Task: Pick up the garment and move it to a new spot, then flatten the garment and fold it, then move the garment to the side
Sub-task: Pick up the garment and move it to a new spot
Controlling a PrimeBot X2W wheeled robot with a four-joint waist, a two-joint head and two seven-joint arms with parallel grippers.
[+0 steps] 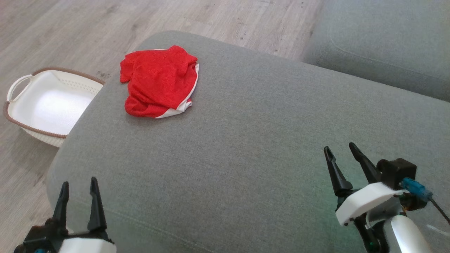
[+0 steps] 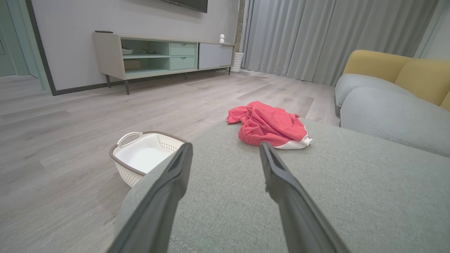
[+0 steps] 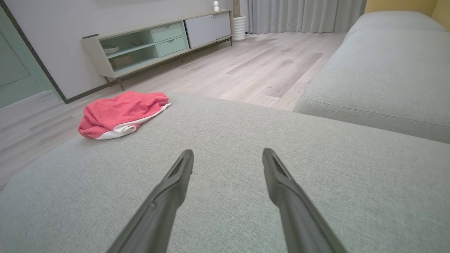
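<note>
Red garment (image 1: 160, 82) sat crumpled on the cushion (image 1: 246, 140), left hand (image 1: 79, 181) and right hand (image 1: 339, 146) wide open, empty, so I'd guess pickup came first, needing a reach.

Head view: high, looking steeply down on the grey sofa seat (image 1: 246, 147) from its near edge; left pincer (image 1: 79, 180) at lower left, right pincer (image 1: 339, 145) at lower right.
Left wrist view: low, close over the seat's near left corner, facing across it toward the cabinet (image 2: 161, 56).
Right wrist view: low, further right, facing the same cabinet.
All three share the seat top and the red garment (image 1: 160, 82); head and left wrist views share the basket (image 1: 49, 102).
</note>
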